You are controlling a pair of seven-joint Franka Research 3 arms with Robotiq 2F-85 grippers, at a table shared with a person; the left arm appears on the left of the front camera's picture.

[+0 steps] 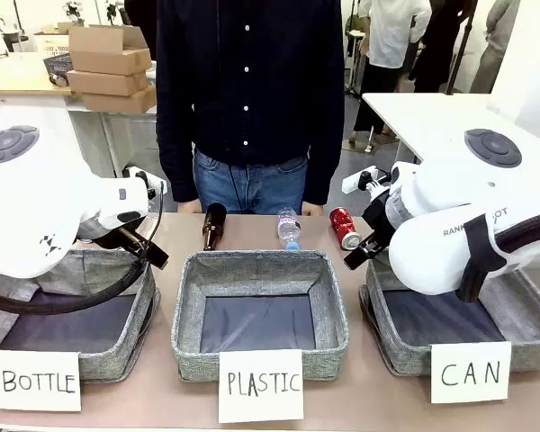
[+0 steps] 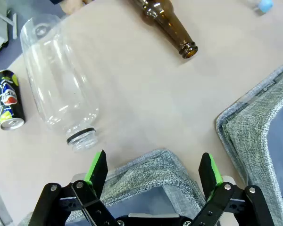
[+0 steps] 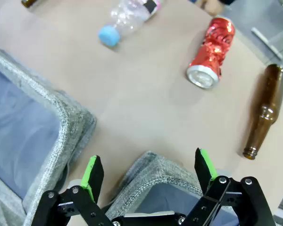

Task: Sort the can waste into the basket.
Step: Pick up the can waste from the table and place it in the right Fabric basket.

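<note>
- Red can (image 1: 344, 228) lies on its side at the far side of the table, just beyond the far left corner of the CAN basket (image 1: 396, 353).
- Black can (image 2: 7, 100) lies on the table beside a clear plastic bottle (image 2: 61, 84).
- Left gripper (image 2: 153, 165): fingers spread, empty, above a corner of the BOTTLE basket (image 1: 117, 360).
- Right gripper (image 3: 148, 162): fingers spread, empty, above a corner of the CAN basket.
</note>
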